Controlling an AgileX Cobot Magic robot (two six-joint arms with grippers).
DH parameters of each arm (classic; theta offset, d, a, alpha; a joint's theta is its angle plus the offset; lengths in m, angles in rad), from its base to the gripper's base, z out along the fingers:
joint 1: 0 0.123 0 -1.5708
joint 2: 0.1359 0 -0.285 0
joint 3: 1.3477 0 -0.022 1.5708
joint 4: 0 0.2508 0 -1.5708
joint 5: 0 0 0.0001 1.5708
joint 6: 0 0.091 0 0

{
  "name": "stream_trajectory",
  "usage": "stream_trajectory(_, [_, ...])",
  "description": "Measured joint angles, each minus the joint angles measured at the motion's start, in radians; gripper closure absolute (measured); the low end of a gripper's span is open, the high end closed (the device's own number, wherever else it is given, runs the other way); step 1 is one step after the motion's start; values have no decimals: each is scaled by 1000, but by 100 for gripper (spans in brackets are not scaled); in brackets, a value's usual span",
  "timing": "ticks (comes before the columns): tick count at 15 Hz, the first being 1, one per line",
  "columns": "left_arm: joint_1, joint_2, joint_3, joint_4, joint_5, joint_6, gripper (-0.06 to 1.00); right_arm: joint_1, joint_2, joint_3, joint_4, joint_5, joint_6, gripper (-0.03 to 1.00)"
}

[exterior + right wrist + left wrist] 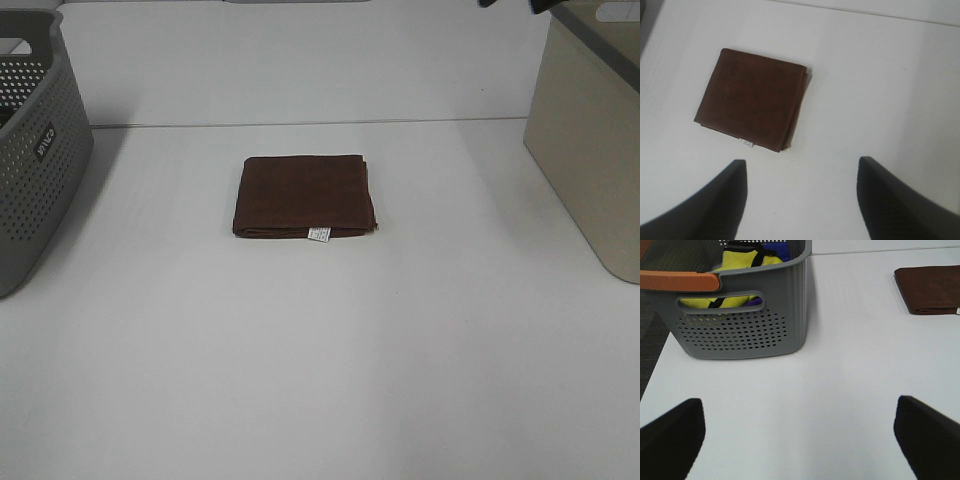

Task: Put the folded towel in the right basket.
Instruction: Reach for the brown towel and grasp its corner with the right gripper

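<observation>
Exterior high: folded towel (pixel 305 196) flat on the table (pixel 320 380), both grippers spread and empty

The folded towel is dark brown and folded into a neat near-square. It lies flat on the white table, roughly midway between the two baskets and touching neither. A small white tag (pixel 319 234) sticks out from the edge nearest the camera. Layered folds show along that edge and along the side facing right.

The right basket (pixel 590 150) is beige with smooth solid walls and a darker rim. It stands at the right side of the table, well apart from the towel. Only part of it is in view, and its inside cannot be seen.

On the left stands the grey basket (pixel 35 170), which has perforated walls and a small label (pixel 45 141) on its side. The left wrist view shows yellow and blue cloth (pixel 742 260) inside it and an orange-brown bar (pixel 677 280) along its rim.

In the right wrist view, the right gripper (pixel 801 165) has its two dark fingers set wide apart with nothing between them. It hangs over bare table, and the towel lies beyond the fingertips, untouched.

In the left wrist view, the left gripper (pixel 800 405) is likewise spread wide and holds nothing. It is over bare table near the grey basket. The towel shows only at the far edge of that view, well away from the fingers.
</observation>
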Motion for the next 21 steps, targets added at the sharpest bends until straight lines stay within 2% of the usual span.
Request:
stream_trajectory(2, [0, 0, 0, 0, 0, 0, -3, 47, 99, -49, 26, 13, 10, 36])
stream_trajectory(8, [0, 0, 0, 0, 0, 0, -3, 51, 431, -223, 183, 119, 34, 36])
stream_trajectory(15, [0, 0, 0, 0, 0, 0, -3, 51, 715, -418, 230, 129, 35, 35])
stream_trajectory(21, [0, 0, 0, 0, 0, 0, -3, 51, 788, -459, 256, 108, 28, 33])
